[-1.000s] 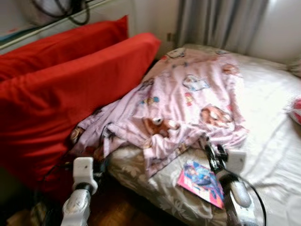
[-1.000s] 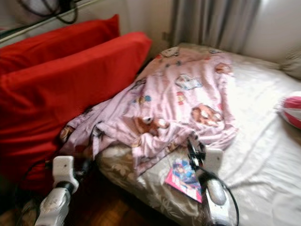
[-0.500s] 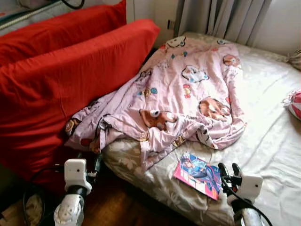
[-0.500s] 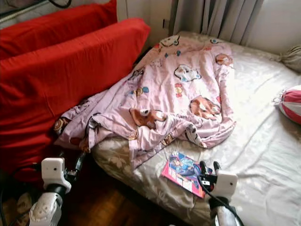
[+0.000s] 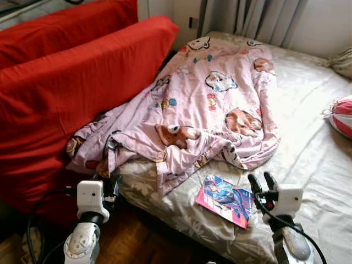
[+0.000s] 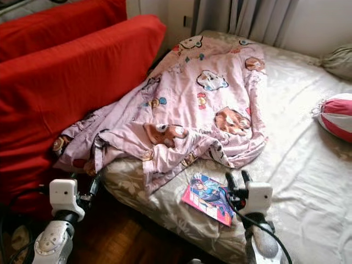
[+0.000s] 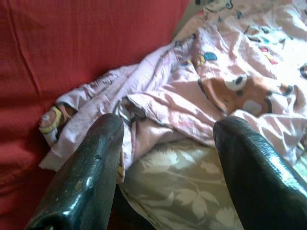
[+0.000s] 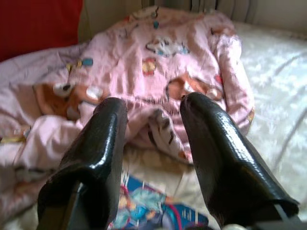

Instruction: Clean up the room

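A pink blanket (image 5: 220, 104) printed with cartoon animals lies crumpled across the bed (image 5: 313, 159), its left end hanging off against the red cushions. A colourful magazine (image 5: 225, 199) lies flat on the sheet near the bed's front edge, just below the blanket's hem. My right gripper (image 5: 260, 180) hovers open just right of the magazine, holding nothing; in its wrist view (image 8: 154, 106) it points at the blanket hem, with the magazine (image 8: 158, 213) below. My left gripper (image 5: 114, 186) is open and low beside the bed's corner, facing the hanging blanket (image 7: 158, 100).
Two big red cushions (image 5: 66, 93) lean along the left, close to my left arm. A red-and-white striped cushion (image 5: 342, 115) lies at the bed's right. Grey curtains (image 5: 247, 19) hang behind. Wooden floor (image 5: 137, 242) and black cables (image 5: 38, 220) are below left.
The camera has shifted. My right gripper has drawn back from the blanket's hem and now sits at the magazine's right edge. My left gripper stays low by the bed's corner.
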{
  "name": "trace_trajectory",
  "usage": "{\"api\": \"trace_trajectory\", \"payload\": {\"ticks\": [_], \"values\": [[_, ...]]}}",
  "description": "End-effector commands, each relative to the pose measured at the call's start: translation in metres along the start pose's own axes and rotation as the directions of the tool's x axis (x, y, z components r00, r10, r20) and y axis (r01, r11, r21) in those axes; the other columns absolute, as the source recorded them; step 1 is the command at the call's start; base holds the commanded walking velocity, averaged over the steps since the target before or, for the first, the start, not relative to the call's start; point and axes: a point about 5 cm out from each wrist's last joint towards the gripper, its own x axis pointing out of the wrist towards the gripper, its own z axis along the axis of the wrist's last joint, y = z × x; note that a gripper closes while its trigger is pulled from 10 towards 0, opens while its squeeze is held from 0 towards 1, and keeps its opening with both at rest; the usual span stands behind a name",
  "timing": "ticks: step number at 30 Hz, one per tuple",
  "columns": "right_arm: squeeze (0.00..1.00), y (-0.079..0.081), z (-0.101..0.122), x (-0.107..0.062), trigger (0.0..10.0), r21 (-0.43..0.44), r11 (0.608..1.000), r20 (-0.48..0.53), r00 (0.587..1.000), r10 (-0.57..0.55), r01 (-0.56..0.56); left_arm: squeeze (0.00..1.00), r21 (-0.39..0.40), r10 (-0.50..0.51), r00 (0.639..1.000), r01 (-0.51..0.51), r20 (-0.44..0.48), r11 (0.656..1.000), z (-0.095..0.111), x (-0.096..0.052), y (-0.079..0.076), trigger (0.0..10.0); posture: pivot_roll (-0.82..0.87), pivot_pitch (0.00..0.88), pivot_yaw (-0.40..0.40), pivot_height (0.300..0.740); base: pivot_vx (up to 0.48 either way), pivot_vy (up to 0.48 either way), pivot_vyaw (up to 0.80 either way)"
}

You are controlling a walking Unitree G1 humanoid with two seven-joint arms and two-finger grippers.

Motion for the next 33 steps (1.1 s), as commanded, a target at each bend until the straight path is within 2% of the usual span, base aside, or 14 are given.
{"api": "trace_trajectory", "payload": {"ticks": [1,9,13,25,27,33], "values": [[0.00,0.001,-0.001,-0.004,10.0,-0.002,1.000,-0.015,1.000,-0.012,0.012,0.00,0.011,-0.008,1.000,0.008,-0.014,1.000,0.000,-0.003,0.000,10.0,0.05,0.149,-0.050,0.740,0.000,0.000,0.00],[0.00,0.002,-0.005,-0.010,10.0,-0.006,0.999,-0.066,0.997,-0.050,0.049,0.00,0.020,-0.012,1.000,0.012,-0.009,1.000,0.005,-0.004,0.000,10.0,0.06,0.149,-0.050,0.740,0.000,0.000,0.00],[0.00,0.004,-0.007,-0.011,10.0,-0.007,0.999,-0.102,0.993,-0.051,0.050,0.00,0.024,-0.009,1.000,0.009,-0.019,1.000,0.006,-0.007,0.003,10.0,0.06,0.147,-0.052,0.715,0.000,0.000,0.00],[0.00,0.013,-0.002,-0.008,10.0,0.008,1.000,-0.078,0.997,-0.019,0.019,0.00,0.032,-0.017,0.999,0.018,-0.037,0.999,0.004,-0.008,0.003,10.0,0.07,0.167,-0.056,0.705,0.000,0.000,0.00],[0.00,0.012,-0.006,-0.008,10.0,-0.001,1.000,-0.126,0.992,-0.029,0.030,0.00,0.035,-0.021,0.999,0.023,-0.035,0.999,0.005,-0.008,0.003,10.0,0.08,0.169,-0.056,0.705,0.000,0.000,0.00],[0.00,0.012,-0.008,-0.010,10.0,-0.001,0.999,-0.128,0.991,-0.035,0.035,0.00,0.036,-0.025,0.999,0.026,-0.032,0.999,0.006,-0.007,0.002,10.0,0.07,0.177,-0.057,0.660,0.000,0.000,0.00]]}}
